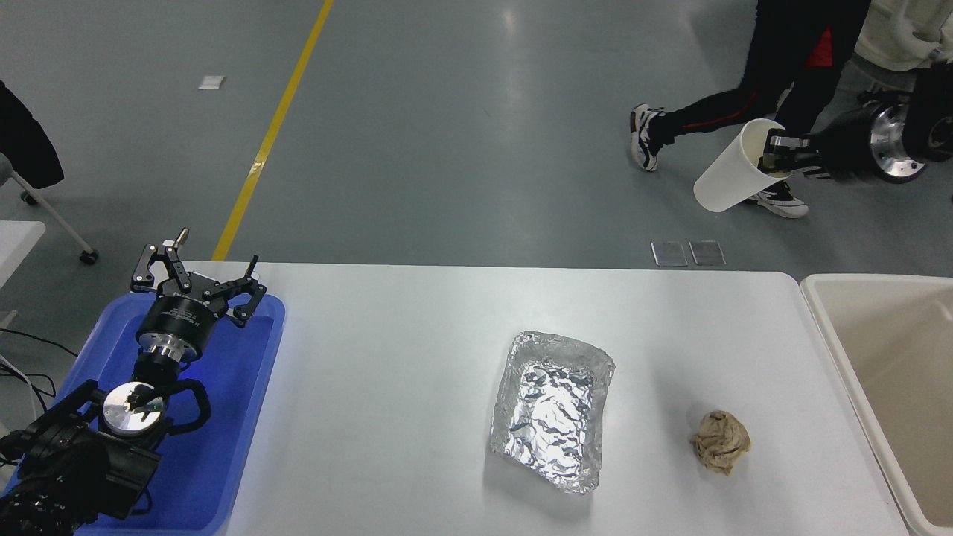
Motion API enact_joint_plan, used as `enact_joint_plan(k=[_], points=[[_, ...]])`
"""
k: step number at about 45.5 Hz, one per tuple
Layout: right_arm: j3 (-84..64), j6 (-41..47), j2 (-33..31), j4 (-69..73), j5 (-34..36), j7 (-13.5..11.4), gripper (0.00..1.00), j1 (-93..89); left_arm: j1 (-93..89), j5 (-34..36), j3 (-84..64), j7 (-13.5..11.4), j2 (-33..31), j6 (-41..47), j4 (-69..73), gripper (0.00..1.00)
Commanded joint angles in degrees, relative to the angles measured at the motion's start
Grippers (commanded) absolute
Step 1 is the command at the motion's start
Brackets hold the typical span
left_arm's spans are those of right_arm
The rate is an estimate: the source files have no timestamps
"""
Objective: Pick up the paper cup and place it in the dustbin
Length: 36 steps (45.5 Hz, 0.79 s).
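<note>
Tabletop point(387, 357) far edge open. Foil tray point(552, 409) and brown paper ball point(720, 442) near right-centre near edge; dustbin point(826, 327) mouth at right edge unobstructed.

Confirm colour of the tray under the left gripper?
Blue tray, solid colour, clearest in the head view.

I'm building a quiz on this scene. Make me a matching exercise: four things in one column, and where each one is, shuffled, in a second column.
Things:
1. paper cup
2. foil tray
3. brown paper ball
4. left gripper

Places:
A. over the blue tray, at the table's left end
B. held in the air by the right gripper, tilted, rim clamped
C. middle of the white table
D. on the table, between the foil tray and the dustbin

Pairs: 1-B, 2-C, 3-D, 4-A
</note>
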Motion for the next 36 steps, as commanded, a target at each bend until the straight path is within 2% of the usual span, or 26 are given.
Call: enact_joint_plan(k=[1, 15, 23, 36], points=[[-0.13, 0.49, -1.23, 0.53, -1.28, -0.08, 0.00, 2.08, 0.03, 0.02, -0.05, -0.03, 0.05, 0.00, -0.08, 1.00], [-0.13, -5.49, -1.23, -10.27, -0.40, -0.35, 0.00, -8.81, 0.03, 0.02, 0.04, 0.06, -0.04, 0.00, 0.00, 1.00], [1.18, -8.04, -1.32, -23.54, -0.05, -0.35, 0.00, -21.37, 0.03, 0.02, -0.05, 0.06, 0.05, 0.09, 0.00, 1.00], [7.86, -10.94, -1.06, -44.19, 4.87, -0.52, 0.00, -42.20, 0.03, 0.02, -0.05, 0.06, 0.05, 0.00, 0.00, 1.00]])
